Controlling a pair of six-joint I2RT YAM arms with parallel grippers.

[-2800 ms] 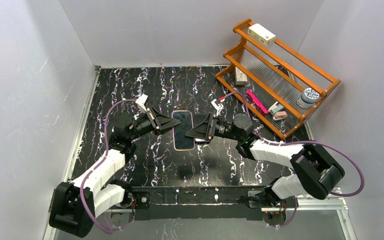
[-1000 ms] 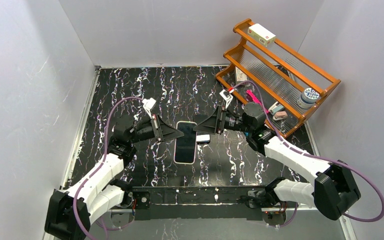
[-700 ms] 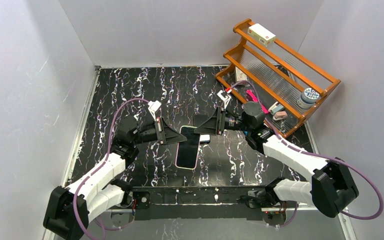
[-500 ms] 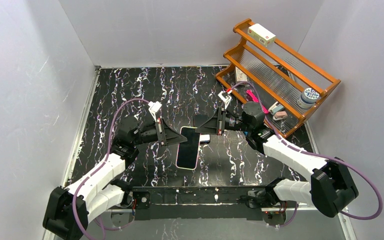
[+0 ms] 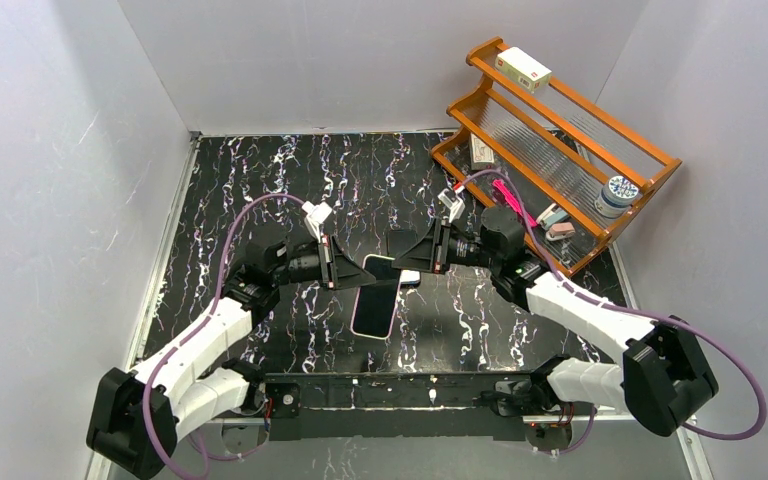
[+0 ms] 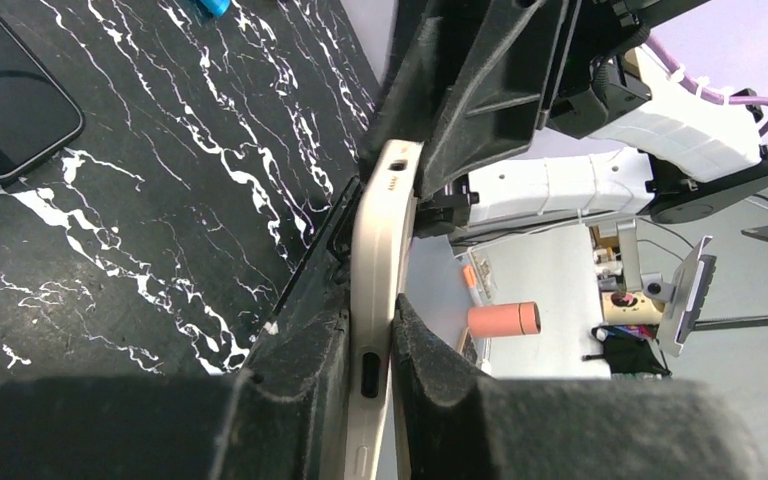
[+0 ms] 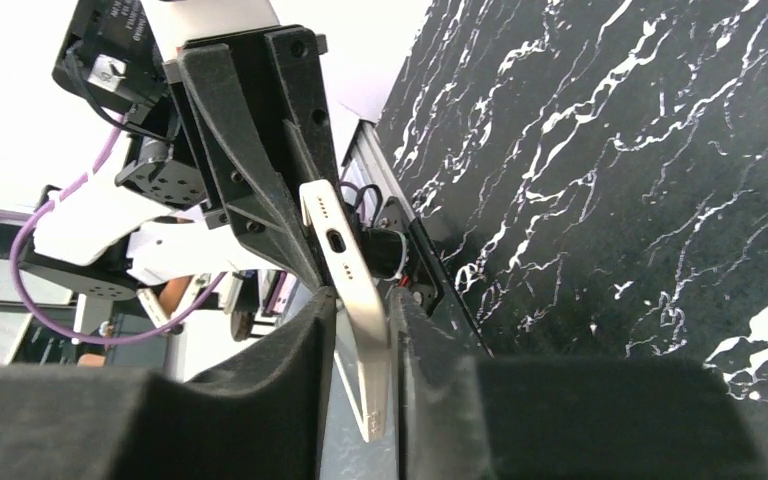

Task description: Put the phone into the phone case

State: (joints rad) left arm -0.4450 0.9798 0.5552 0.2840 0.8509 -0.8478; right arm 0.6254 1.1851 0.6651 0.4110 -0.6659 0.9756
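Note:
A cream-rimmed phone case (image 5: 376, 303) with a dark face is held off the black marble table, its far end raised. My left gripper (image 5: 346, 272) is shut on its left edge. My right gripper (image 5: 401, 262) is shut on its far right edge. The left wrist view shows the case's cream side (image 6: 385, 250) with a button slot, pinched by that gripper (image 6: 370, 335). The right wrist view shows its end (image 7: 352, 265) with a port hole in that gripper (image 7: 360, 312). A dark phone (image 6: 10, 110) lies flat on the table, partly under the right gripper (image 5: 410, 277).
A wooden rack (image 5: 560, 150) stands at the back right, holding small boxes, a pink item and a round tin. White walls close in the left, back and right. A blue thing (image 6: 205, 5) lies at the table's right side.
The case lay flat between the grippers 2.8 s ago. It has since come nearer and tilted, its far end lifted. Both arms shifted with it, the left gripper moving right.

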